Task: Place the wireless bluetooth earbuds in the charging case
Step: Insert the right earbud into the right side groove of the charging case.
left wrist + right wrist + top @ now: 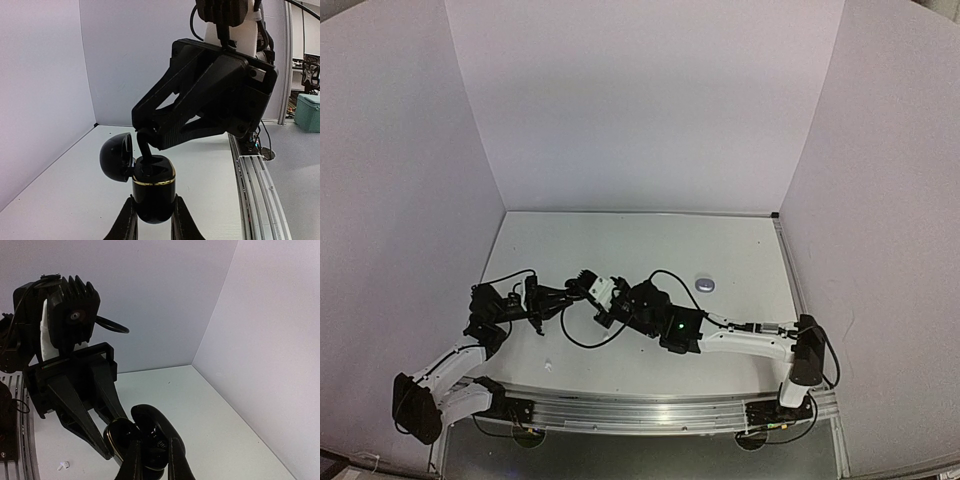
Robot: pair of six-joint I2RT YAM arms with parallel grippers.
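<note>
My left gripper (152, 202) is shut on a black charging case (153, 190) with a gold band and holds it upright above the table. The case's lid (115, 157) hangs open to the left. My right gripper (142, 146) reaches down from above with its tips at the case's mouth. In the right wrist view my right gripper (154, 444) is shut on a small black earbud (156, 454), pressed against the open case (111, 439) and its lid (156, 421). In the top view both grippers (588, 294) meet left of the table's middle.
A silvery grey case (705, 283) lies shut on the table behind the arms. A tiny white bud (548, 365) lies near the front edge and also shows in the right wrist view (62, 466). Walls enclose the table on three sides.
</note>
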